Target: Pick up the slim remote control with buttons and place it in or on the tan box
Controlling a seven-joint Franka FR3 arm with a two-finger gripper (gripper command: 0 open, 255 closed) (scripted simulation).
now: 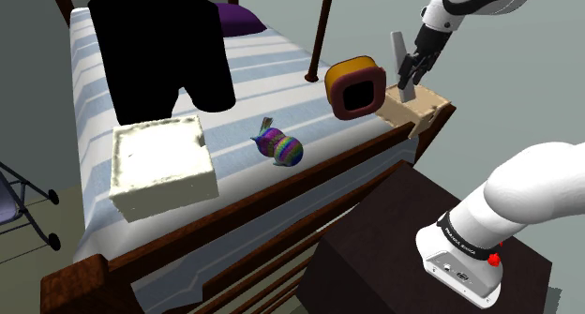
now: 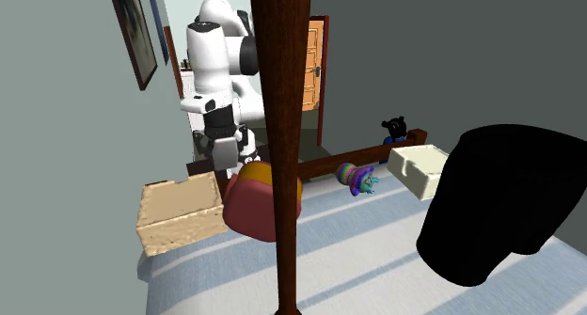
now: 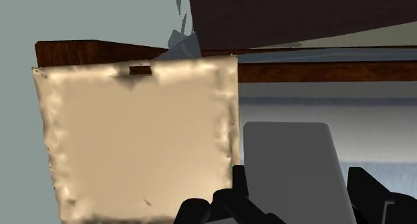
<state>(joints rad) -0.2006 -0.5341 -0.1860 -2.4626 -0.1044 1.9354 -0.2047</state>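
The remote control (image 3: pixel 292 164) is drawn as a plain grey slab with no buttons visible. It looks thin, rigid and light, with smooth faces that could slide in a loose hold. The sensible grasp is across its narrow width near mid-length, and that is roughly how the pincer (image 3: pixel 301 204) has it: the black fingers are clenched on the two long edges.

In the shoulder view the remote control (image 1: pixel 397 48) hangs in the air with its long axis near upright. Its upper end leans slightly toward that view's left and its lower end points down at the tan box (image 1: pixel 427 104). The pincer (image 1: pixel 410 81) grips between the two ends.

Seen from the wrist, the tan box (image 3: pixel 133 136) lies open and bare beside the slab, not squarely beneath it. A small shift toward its middle seems wise before letting go.

The box sits at the corner of the striped bed (image 1: pixel 262 97), just beside a yellow-and-maroon ring-shaped cushion (image 1: pixel 354 85). A rainbow toy (image 1: pixel 279 148) and a white box (image 1: pixel 157 162) lie well apart from it.
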